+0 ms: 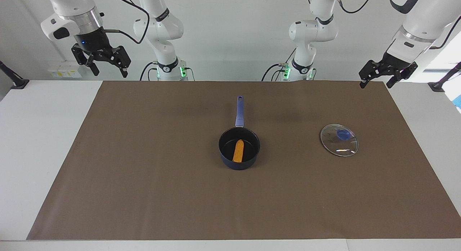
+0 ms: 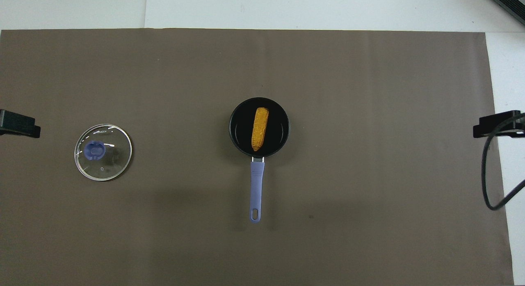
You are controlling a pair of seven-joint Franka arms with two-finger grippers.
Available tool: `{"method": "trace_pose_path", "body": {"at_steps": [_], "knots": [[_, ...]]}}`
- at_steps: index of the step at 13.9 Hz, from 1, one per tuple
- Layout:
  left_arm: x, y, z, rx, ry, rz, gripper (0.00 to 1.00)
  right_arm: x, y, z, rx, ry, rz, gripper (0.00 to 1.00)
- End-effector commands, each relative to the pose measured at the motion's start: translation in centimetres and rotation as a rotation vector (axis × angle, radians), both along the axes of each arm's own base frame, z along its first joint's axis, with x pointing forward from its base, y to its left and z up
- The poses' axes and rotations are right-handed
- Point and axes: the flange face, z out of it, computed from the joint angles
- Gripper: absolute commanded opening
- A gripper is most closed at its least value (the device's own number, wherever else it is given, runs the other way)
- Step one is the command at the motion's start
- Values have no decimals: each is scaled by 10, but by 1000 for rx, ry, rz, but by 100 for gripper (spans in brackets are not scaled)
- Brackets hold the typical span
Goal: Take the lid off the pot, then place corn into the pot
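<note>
Left end effector (image 1: 377,79) over mat (image 1: 144,171) edge, empty-jawed

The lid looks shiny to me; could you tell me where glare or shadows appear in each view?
Facing view: the lid carries a bright glint near its rim; soft shadows darken the mat nearer the robots than the pot. Overhead view: small glints dot the glass.

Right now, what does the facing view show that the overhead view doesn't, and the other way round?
Only the facing view shows much of both arms, the left pincer and right pincer raised, open and empty at the mat's corners nearest the robots. Only the overhead view shows the corn's bumpy kernels. Both show the corn lying in the pot and the lid flat on the mat toward the left arm's end.
</note>
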Motion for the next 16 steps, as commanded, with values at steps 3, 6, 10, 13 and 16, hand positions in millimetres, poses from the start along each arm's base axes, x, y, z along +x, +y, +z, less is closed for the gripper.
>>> {"method": "trace_pose_path", "body": {"at_steps": [3, 6, 10, 13, 16], "knots": [[-5, 2, 5, 6, 7, 1, 100, -9, 2, -2, 24, -2, -19, 100], [-5, 2, 5, 6, 7, 1, 100, -9, -1, 0, 24, -4, -28, 100], [-5, 1, 5, 6, 7, -1, 100, -6, -1, 1, 24, -10, -28, 100], [-5, 2, 5, 6, 7, -1, 100, -7, -1, 0, 24, -1, -25, 100], [-5, 2, 5, 6, 7, -1, 100, -8, 0, 1, 21, 0, -18, 100]]}}
